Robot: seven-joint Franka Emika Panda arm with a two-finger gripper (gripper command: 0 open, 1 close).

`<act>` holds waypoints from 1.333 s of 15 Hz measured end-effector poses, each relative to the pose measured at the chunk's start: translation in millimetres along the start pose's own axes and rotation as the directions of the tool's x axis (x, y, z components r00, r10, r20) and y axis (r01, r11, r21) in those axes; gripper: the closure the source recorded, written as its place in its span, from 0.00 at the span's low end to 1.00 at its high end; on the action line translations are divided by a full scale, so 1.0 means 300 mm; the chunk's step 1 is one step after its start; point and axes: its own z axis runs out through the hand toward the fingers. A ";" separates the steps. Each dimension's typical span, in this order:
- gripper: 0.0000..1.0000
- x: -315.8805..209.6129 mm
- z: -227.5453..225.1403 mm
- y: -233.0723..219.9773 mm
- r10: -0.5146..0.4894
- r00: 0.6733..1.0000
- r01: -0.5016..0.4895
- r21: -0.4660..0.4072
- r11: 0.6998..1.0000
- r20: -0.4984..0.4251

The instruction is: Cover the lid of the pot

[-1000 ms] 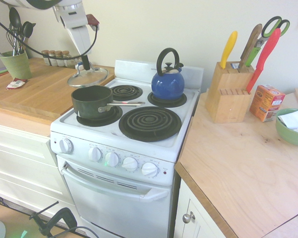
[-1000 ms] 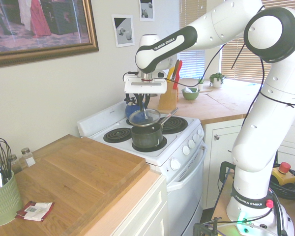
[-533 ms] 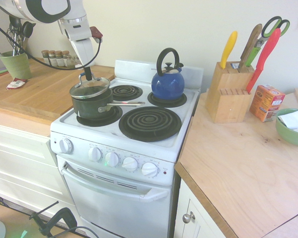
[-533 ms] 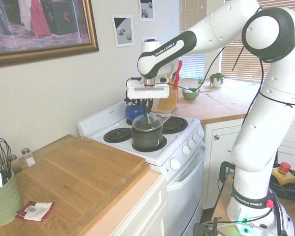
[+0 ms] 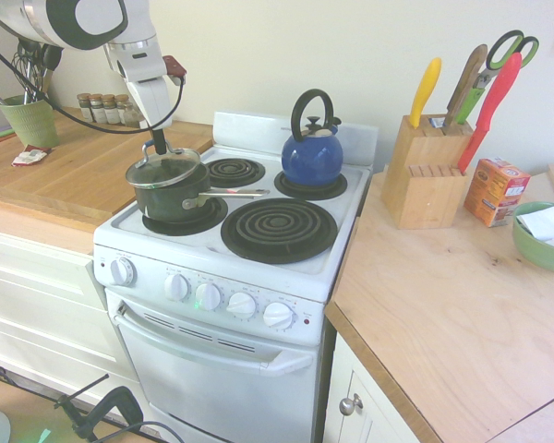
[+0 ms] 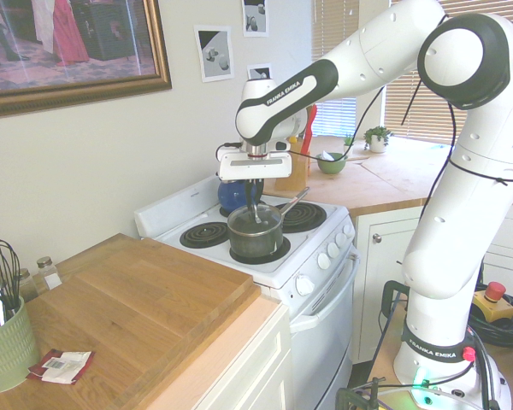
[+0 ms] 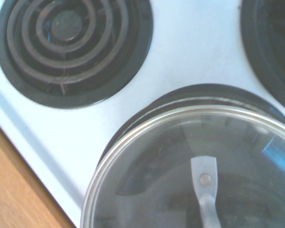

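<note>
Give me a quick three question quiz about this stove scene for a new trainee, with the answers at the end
1. True or false: the gripper is shut on the lid.
2. Which thing sits on the back burner nearest the knife block? A) the pot B) the blue kettle C) a frying pan
3. Fill in: the pot's long silver handle points toward the large ____ burner.

Key
1. True; the fingers pinch the lid's knob, with the lid over the pot's mouth.
2. B
3. front; that burner is bare, beside the pot.
</note>
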 end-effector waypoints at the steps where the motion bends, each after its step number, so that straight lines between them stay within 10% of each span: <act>1: 1.00 -0.001 0.010 -0.005 0.000 1.000 0.000 0.001 1.000 0.000; 20: 1.00 0.071 0.006 -0.044 0.012 1.000 -0.012 0.018 1.000 -0.006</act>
